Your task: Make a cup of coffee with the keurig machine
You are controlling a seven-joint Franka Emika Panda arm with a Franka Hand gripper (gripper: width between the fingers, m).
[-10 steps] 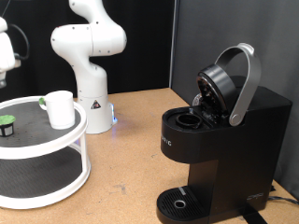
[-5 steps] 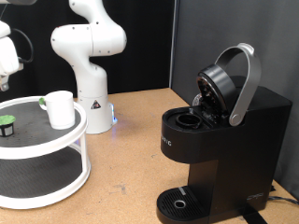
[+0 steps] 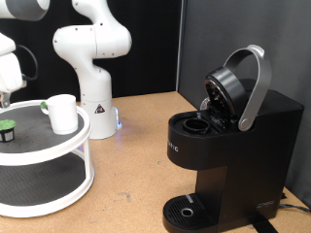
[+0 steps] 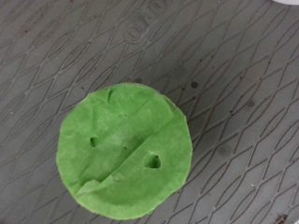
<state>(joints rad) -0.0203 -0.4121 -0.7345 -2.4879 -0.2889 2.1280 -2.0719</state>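
The white cup point(image 3: 62, 113) stands on the top shelf of a round white two-tier stand point(image 3: 58, 146) at the exterior view's left. A small dark pod with a green top point(image 3: 8, 129) sits on the same shelf, left of the cup. The black keurig machine point(image 3: 233, 155) stands at the right with its lid point(image 3: 228, 92) raised and the pod chamber point(image 3: 197, 124) open. My gripper point(image 3: 4, 95) hangs at the left edge, just above the pod. The wrist view is filled by the pod's green top point(image 4: 124, 149) on the grey shelf mat, and no fingers show there.
The arm's white base point(image 3: 94, 102) stands behind the stand. The machine's round drip tray point(image 3: 187, 209) holds nothing. The brown tabletop point(image 3: 136, 165) lies between the stand and the machine. A black curtain hangs behind.
My hand has moved down and slightly right at the exterior view's left edge, coming lower over the green-topped pod. The cup, pod and machine have not moved.
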